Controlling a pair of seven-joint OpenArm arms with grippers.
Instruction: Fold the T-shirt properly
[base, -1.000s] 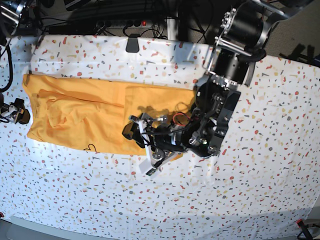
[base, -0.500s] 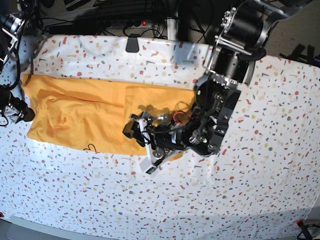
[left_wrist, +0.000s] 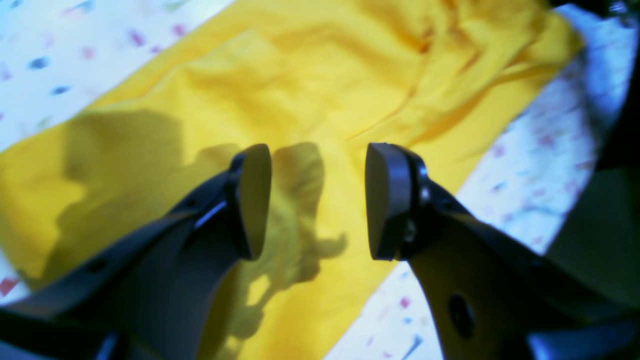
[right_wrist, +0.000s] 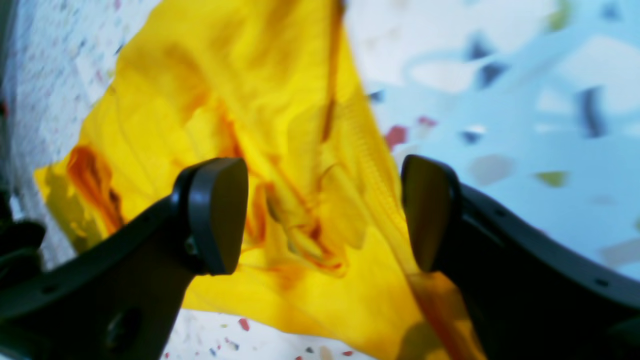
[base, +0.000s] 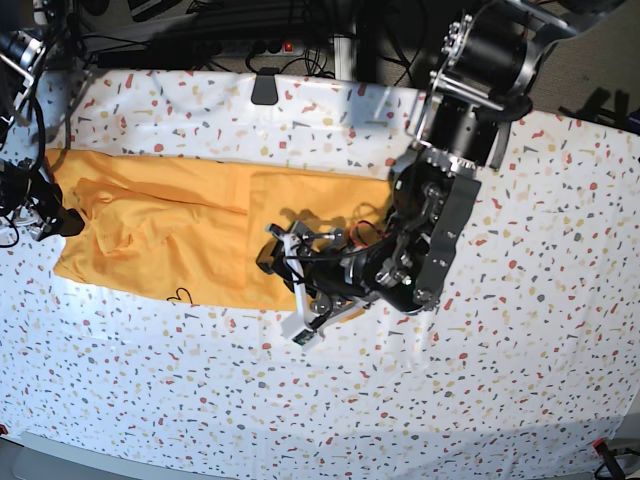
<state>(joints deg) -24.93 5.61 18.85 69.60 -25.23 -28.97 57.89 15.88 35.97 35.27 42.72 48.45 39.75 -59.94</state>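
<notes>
Left gripper (left_wrist: 317, 200) spread open above the T-shirt (left_wrist: 310, 95), nothing between its dark pads (left_wrist: 252, 200), their shadow thrown onto the orange-yellow cloth beneath. Seen from the base camera, poised (base: 275, 258) over the right-hand end of the garment, near its lower edge, at the tip of a black arm (base: 440, 220) reaching in from the upper right. Tangled with red and black wires along that arm's wrist.

Right gripper (right_wrist: 320, 215) likewise wide open, empty, hovering over a rumpled patch of the T-shirt (right_wrist: 280, 150) close to a ribbed hem, one finger over cloth, the other at the border with the speckled table cover (right_wrist: 500, 100). From the base camera, placed (base: 55, 222) at the far left end of the garment, partly cut off by the frame's edge; contact with the cloth impossible to judge there.

T-shirt (base: 190, 230) stretched lengthways across the upper left part of the table (base: 450, 400), folded into a long band, creased toward the left end and flatter toward the right. Thin black script-like mark (base: 180, 296) at its lower edge. White cover flecked with small coloured shapes all around. Dark clip-like object (base: 265, 88) on the table's far edge, above the garment. Cables and a power strip (base: 260, 44) beyond that edge.
</notes>
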